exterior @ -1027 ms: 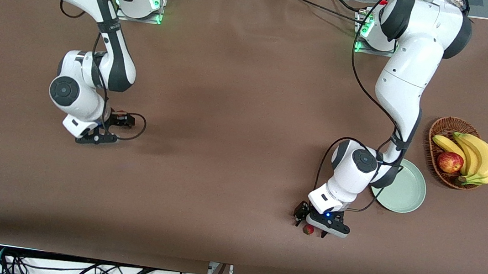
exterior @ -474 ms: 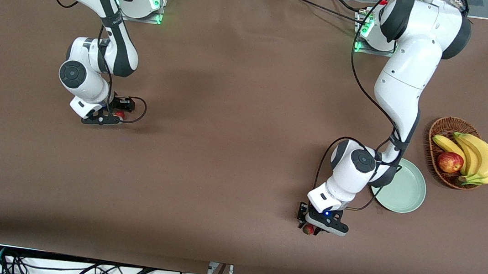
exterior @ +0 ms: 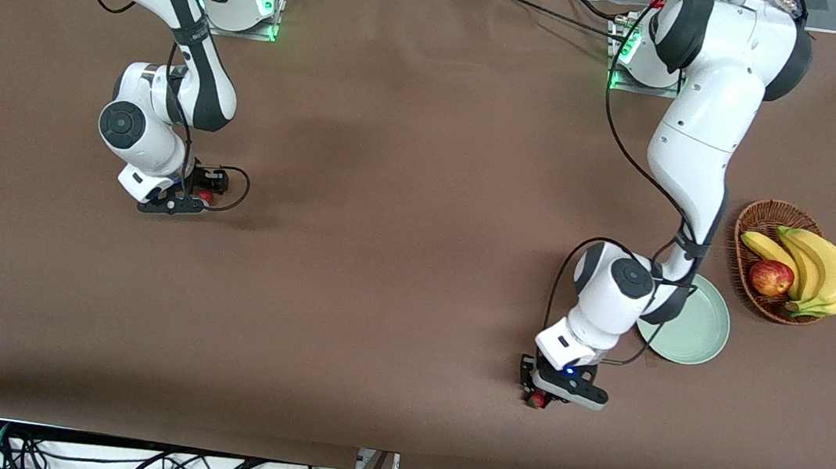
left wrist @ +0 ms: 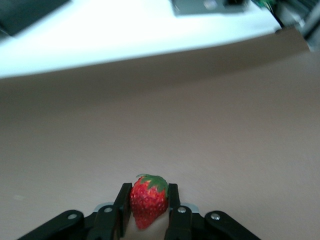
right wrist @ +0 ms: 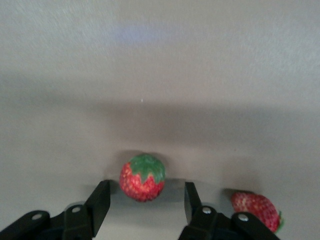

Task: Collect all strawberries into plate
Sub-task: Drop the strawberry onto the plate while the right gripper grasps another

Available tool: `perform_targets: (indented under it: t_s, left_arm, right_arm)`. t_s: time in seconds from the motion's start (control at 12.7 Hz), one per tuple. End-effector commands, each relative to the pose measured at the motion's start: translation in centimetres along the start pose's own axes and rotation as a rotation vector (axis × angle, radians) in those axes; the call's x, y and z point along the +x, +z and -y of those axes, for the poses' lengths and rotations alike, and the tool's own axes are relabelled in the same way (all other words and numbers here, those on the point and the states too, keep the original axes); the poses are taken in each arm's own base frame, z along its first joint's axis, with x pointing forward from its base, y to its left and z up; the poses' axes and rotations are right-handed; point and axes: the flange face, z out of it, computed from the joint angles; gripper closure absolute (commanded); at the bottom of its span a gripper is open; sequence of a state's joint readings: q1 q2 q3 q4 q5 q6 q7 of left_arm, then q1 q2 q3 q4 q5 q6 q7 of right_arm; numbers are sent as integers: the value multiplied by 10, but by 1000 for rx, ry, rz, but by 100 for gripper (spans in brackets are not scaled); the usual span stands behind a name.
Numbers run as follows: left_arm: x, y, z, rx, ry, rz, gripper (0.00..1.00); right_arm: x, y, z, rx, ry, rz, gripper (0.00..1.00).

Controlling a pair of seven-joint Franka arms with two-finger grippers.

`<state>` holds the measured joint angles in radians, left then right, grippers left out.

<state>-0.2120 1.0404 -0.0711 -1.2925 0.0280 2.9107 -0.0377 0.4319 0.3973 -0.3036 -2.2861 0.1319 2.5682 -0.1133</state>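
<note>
The left gripper (exterior: 538, 397) is down at the counter (exterior: 399, 264), nearer the front camera than the plate (exterior: 690, 328), and its jaws are closed narrow on a strawberry (left wrist: 148, 201): in the left wrist view the berry sits squarely between the two fingers (left wrist: 123, 205), both pressing its sides, green top pointing away from the wrist. In the front view only a spot of red (exterior: 538, 398) shows under that gripper. The pale green plate lies just beside the left arm's forearm, partly covered by it, and holds no berries that can be seen. Next to the plate, toward the left arm's end of the counter, a wicker basket (exterior: 762, 219) carries bananas (exterior: 815, 268) and an apple (exterior: 770, 278). The right gripper (exterior: 190, 201) is low over the counter toward the right arm's end, its jaws spread wide. In the right wrist view a second strawberry (right wrist: 142, 177) lies on the counter just ahead of the gap between the jaws, centred on it but not touched by either finger (right wrist: 98, 202). A third strawberry (right wrist: 256, 210) lies outside the jaws, just beside the outer face of one finger, partly hidden by it. In the front view one red speck (exterior: 205, 197) shows at the right gripper's tips.
</note>
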Motion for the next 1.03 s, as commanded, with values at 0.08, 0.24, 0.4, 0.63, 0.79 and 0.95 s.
perform_targets:
  t_s: [0.08,0.24,0.4,0.63,0.79,0.95]
  left_arm:
    - [5,-99,33,35,-14,160,100]
    - [-25,-143,68,58,4,272,100]
    - [-66,-165,115,57,101,374,100]
    - [-107,-185,180,41,220,441,100]
    - [-132,-189,190,15,194,536,100]
    - [-149,-177,191,-6,178,596,100]
  right_arm:
    - [16,-13,2,11,-6,-40,36]
    - [16,-13,4,12,-6,-40,47]
    - [14,-9,7,18,-7,-33,52]
    - [12,-5,6,18,-5,-24,56]
    - [14,-8,7,20,-1,-29,82]
    - [23,-16,31,48,6,-51,95]
